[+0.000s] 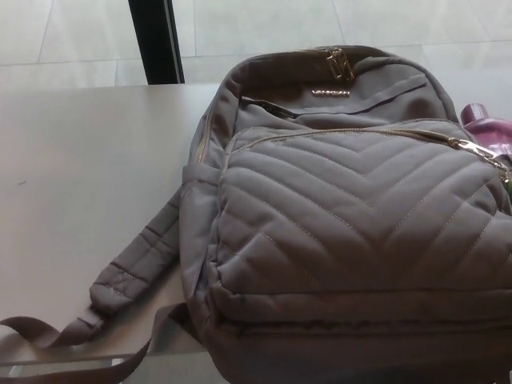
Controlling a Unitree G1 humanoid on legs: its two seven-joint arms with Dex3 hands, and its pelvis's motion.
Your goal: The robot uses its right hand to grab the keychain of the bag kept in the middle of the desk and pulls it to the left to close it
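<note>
Indoor room, plain and work-like: an office or a lab, cannot tell which.

Desk (80, 176): flat top, pale grey-white, matte, with a straight far edge.

Floor (264, 28) beyond the desk's far edge: large pale tiles with thin grout lines and a slight sheen from even, bright light.

Black post (156, 40): upright and square-sided, standing behind the far edge left of centre. Its top is cut off by the frame, so what it belongs to is unclear.

Personal items on the desk point to everyday use. A taupe quilted backpack (344, 216) fills the right half, with its strap (136, 264) trailing toward the near left corner. A pink bottle (488, 132) sits at the right edge, mostly hidden behind the backpack.
</note>
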